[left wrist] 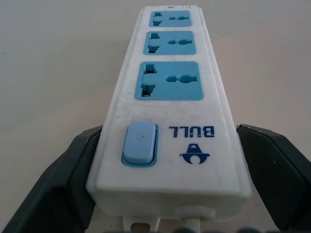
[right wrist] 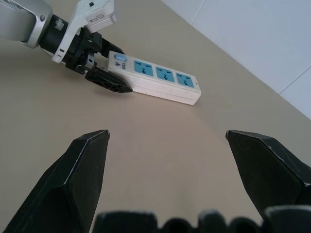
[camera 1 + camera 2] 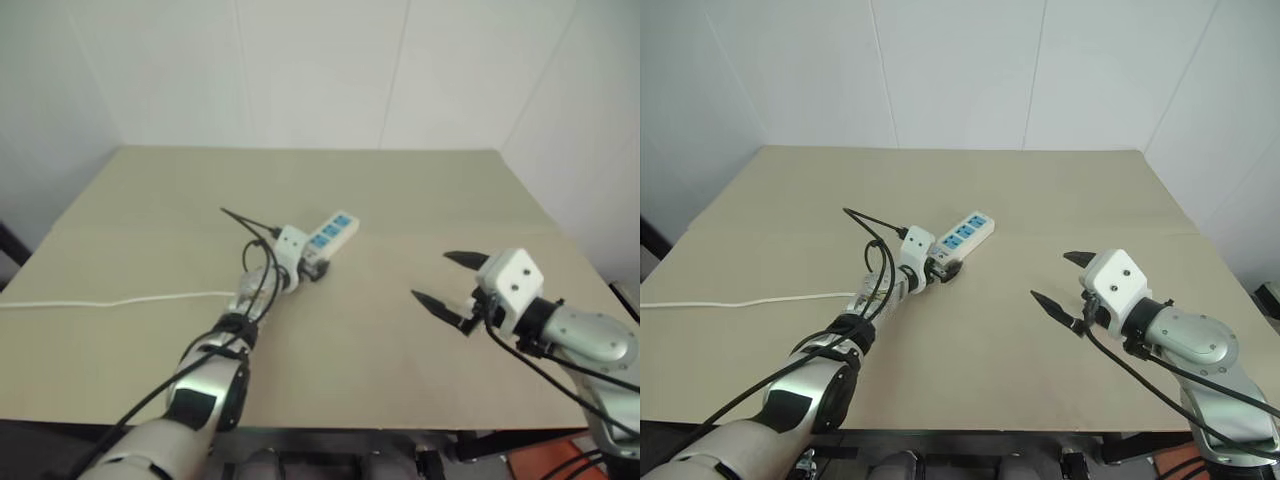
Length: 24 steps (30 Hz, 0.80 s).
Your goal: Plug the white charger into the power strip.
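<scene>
Your left claw (image 1: 165, 194) stands open astride the strip's (image 1: 172, 87) switch end; right claw (image 3: 452, 280) open, empty. The strip is rigid, light and slick: pinch its long sides.

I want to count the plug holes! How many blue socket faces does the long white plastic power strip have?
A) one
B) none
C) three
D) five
C: the left wrist view shows three blue socket faces in a row on the long white plastic power strip, beyond its one light-blue push switch, with the open left gripper straddling the switch end.
</scene>
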Each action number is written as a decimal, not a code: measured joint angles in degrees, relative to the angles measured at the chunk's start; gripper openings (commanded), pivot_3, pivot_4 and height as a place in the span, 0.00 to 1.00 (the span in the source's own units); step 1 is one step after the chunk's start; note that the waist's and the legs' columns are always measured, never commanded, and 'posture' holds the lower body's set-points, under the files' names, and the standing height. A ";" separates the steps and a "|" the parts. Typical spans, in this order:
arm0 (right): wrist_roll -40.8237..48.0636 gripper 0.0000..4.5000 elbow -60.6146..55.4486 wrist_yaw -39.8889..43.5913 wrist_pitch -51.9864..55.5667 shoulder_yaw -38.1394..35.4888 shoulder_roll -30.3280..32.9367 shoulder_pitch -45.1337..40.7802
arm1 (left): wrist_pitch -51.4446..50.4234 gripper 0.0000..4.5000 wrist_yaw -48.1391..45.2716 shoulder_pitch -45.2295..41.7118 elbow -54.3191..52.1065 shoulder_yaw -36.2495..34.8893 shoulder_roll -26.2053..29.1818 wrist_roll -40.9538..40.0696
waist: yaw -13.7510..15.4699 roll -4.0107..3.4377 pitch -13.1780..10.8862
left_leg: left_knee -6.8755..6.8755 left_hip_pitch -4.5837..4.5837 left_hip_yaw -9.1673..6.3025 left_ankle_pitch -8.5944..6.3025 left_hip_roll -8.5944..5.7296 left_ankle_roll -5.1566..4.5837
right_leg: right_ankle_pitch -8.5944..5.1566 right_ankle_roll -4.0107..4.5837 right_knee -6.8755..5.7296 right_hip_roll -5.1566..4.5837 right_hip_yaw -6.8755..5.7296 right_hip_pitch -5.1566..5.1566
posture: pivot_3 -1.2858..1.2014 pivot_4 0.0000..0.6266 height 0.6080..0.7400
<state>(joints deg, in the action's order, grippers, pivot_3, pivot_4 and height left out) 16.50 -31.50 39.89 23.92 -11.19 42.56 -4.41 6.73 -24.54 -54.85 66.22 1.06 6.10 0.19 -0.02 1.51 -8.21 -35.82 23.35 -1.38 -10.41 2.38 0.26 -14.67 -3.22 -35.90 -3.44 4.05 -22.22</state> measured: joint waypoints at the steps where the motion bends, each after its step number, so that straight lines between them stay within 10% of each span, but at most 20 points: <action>1: 0.01 1.00 0.00 0.03 0.00 0.00 0.04 0.00 | 0.31 0.91 -0.09 -0.19 0.39 0.01 -0.04 0.11 | 0.06 0.00 0.00 | 0.00 0.00 0.00 0.00 0.00 0.00 | 0.00 0.00 0.00 0.00 0.00 0.00 | 0.52 0.24 1.00; 4: 0.09 1.00 -0.03 0.06 0.02 0.00 0.19 0.00 | 1.01 0.73 -1.85 -0.36 1.03 -0.15 0.05 0.10 | 0.14 0.00 0.00 | 0.01 0.01 0.00 0.00 0.00 0.00 | 0.00 0.01 0.01 0.00 0.00 -0.01 | 0.52 0.24 1.00; 11: 0.39 1.00 -0.41 0.05 0.18 -0.01 0.41 0.03 | 1.19 0.73 -5.98 -0.33 1.17 -0.95 0.51 -0.05 | 0.35 0.00 0.00 | 0.01 0.02 0.00 0.00 0.00 0.00 | 0.01 0.01 0.01 -0.01 0.00 -0.01 | 0.52 0.24 1.00; 24: 0.41 1.00 -0.66 -0.12 0.32 -1.08 0.60 2.27 | 3.11 0.73 -47.72 7.28 -15.30 3.16 9.09 -4.56 | -0.23 -0.02 0.00 | 0.03 0.08 0.01 0.00 0.03 0.00 | 0.18 0.33 0.01 0.00 0.00 -0.07 | 0.52 0.24 1.00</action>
<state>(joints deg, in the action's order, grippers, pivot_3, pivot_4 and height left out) 16.91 -32.16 39.77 24.23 -12.27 43.16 -2.14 9.85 -72.27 -47.57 50.91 4.22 15.18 -4.37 -0.26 1.50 -8.21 -35.79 23.43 -1.37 -10.40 2.41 0.26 -14.49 -2.88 -35.90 -3.44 4.05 -22.29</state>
